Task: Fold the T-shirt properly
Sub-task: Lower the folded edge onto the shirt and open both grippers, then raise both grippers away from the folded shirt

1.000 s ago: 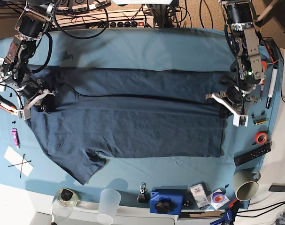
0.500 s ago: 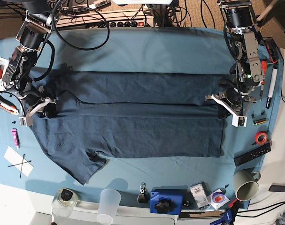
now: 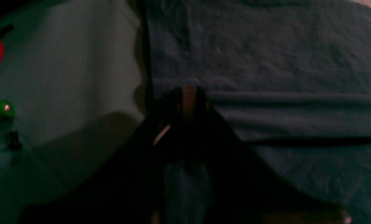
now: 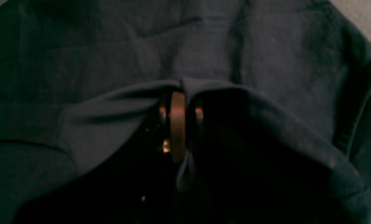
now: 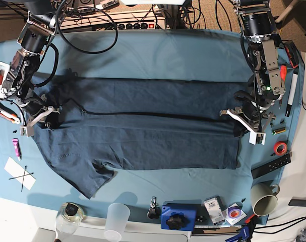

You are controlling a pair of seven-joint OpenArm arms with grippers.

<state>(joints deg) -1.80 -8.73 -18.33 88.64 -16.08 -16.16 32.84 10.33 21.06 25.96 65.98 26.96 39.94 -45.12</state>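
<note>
The dark navy T-shirt (image 5: 142,131) lies spread across the teal table cloth (image 5: 158,53), its far long side folded over toward the front. My left gripper (image 5: 242,121) is shut on the shirt's folded edge at the right end; the left wrist view shows its fingers (image 3: 188,99) pinching a fold of the T-shirt (image 3: 266,62). My right gripper (image 5: 44,118) is shut on the shirt's edge at the left end; in the right wrist view, fabric of the T-shirt (image 4: 110,62) drapes over the closed fingers (image 4: 177,121). One sleeve (image 5: 95,181) lies at the front left. The collar is hidden.
Tools and clutter line the edges: a red tape roll (image 5: 280,147), a green-ended battery (image 5: 280,130), a mug (image 5: 263,199), a blue box (image 5: 179,216), a plastic cup (image 5: 117,219), a pink item (image 5: 15,147) and marked paper (image 5: 19,174). Cables and a power strip (image 5: 137,24) lie behind.
Both grippers have carried the folded edge slightly toward the front of the table; the fold line now sits a little lower, and the shirt is stretched between them.
</note>
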